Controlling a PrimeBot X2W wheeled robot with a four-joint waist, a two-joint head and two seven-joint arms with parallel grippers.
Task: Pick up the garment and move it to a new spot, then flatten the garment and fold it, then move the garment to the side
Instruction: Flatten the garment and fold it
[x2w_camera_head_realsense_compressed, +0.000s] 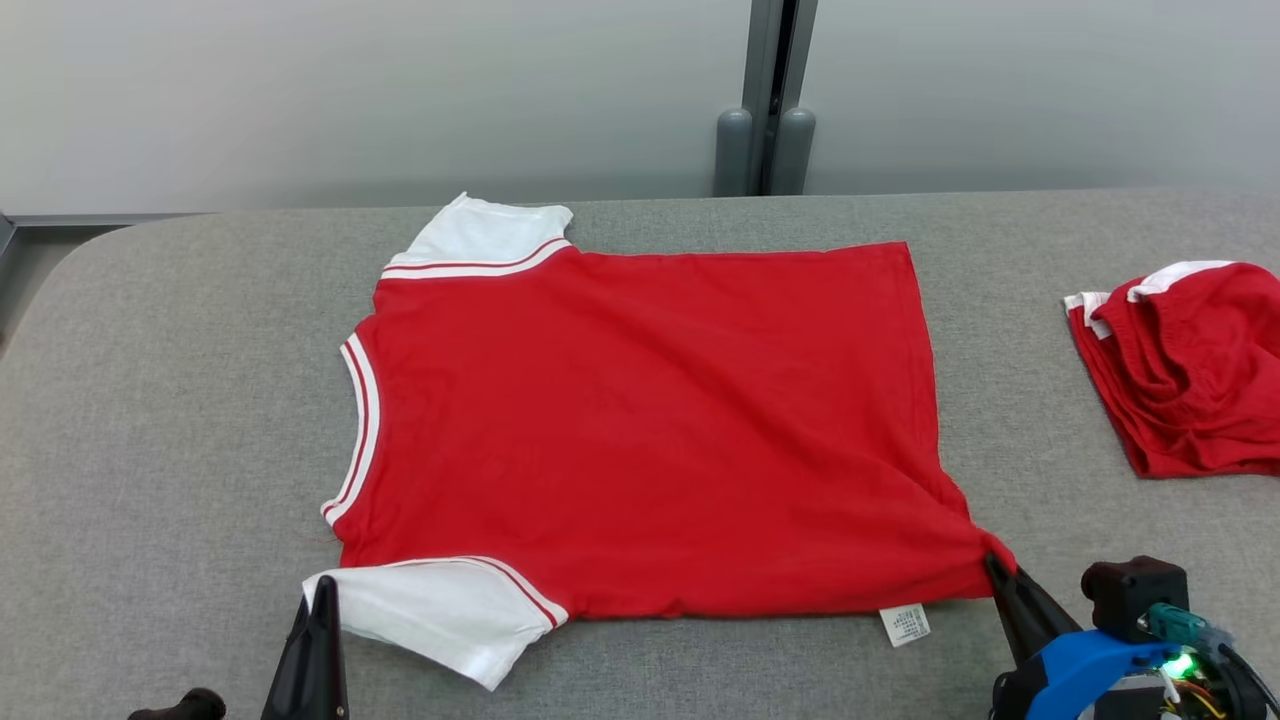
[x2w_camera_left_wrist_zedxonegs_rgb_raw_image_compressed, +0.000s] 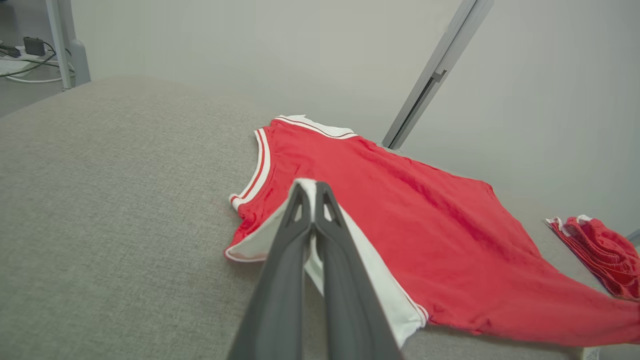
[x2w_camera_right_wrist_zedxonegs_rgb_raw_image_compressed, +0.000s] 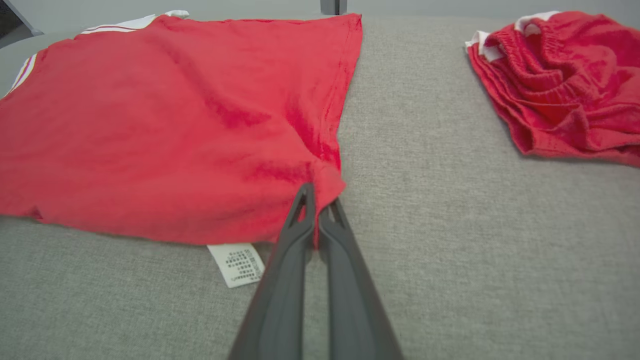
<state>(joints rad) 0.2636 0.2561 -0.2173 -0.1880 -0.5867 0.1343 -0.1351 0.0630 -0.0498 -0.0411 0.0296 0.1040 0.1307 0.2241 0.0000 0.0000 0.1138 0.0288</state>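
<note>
The red T-shirt (x2w_camera_head_realsense_compressed: 640, 430), white-sleeved with red stripes, lies spread flat mid-way across the grey padded table (x2w_camera_head_realsense_compressed: 150, 400), neck toward the robot's left. A white care label (x2w_camera_head_realsense_compressed: 905, 623) pokes from its near hem, the print too small to read. The left gripper (x2w_camera_head_realsense_compressed: 322, 590) pinches the near sleeve's edge, and the right gripper (x2w_camera_head_realsense_compressed: 993, 565) pinches the near hem corner. Bunched red shorts (x2w_camera_head_realsense_compressed: 1190, 370) lie apart at the right.

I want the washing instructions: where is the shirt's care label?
In the head view the care label sticks out from the red T-shirt's near edge at lower right, just left of the right end effector pinching its corner.
</note>
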